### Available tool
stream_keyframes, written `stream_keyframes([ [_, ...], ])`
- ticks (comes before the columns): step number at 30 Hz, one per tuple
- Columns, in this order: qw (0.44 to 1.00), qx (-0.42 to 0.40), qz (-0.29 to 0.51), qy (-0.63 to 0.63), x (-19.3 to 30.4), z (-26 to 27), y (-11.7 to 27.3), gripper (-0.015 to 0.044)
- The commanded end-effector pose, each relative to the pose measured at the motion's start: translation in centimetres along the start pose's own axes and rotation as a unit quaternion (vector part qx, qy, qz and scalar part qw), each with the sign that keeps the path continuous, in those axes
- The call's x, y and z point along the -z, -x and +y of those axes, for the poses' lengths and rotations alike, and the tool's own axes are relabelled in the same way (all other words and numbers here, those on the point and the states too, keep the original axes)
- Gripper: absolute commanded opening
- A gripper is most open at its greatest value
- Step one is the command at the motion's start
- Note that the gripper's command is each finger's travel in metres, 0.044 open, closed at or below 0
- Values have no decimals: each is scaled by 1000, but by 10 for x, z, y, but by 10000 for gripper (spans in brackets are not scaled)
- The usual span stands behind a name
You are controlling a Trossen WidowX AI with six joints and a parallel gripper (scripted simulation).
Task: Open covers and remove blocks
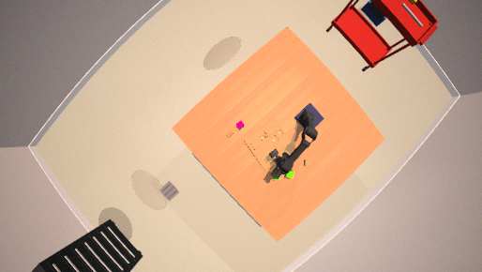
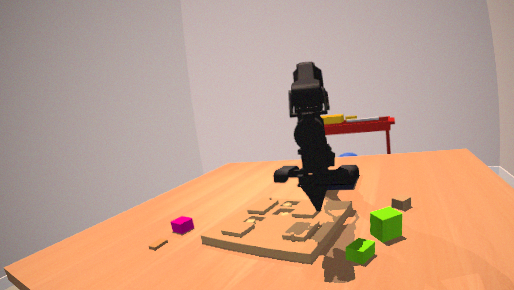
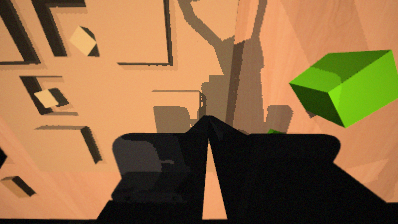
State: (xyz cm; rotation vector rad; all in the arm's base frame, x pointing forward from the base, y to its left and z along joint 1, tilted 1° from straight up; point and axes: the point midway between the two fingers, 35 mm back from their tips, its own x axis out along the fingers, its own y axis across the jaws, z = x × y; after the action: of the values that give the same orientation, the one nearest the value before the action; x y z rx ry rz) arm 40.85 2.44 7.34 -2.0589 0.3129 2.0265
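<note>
From where I am standing, the black fingers are pressing together, holding nothing, and pointing down over the right part of the puzzle board, at lower centre of the exterior frame. The larger green block and the smaller green block are resting on the wooden surface at lower right, and the magenta block is lying left of the board

The larger green block rests on the table clear of the board.
</note>
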Motion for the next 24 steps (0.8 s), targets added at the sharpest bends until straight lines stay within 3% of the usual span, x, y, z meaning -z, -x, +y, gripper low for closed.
stream_keyframes([
  [1,1000,1,-4,1,-2,0,-6,0],
  [24,1000,1,-4,1,-3,0,-29,0],
])
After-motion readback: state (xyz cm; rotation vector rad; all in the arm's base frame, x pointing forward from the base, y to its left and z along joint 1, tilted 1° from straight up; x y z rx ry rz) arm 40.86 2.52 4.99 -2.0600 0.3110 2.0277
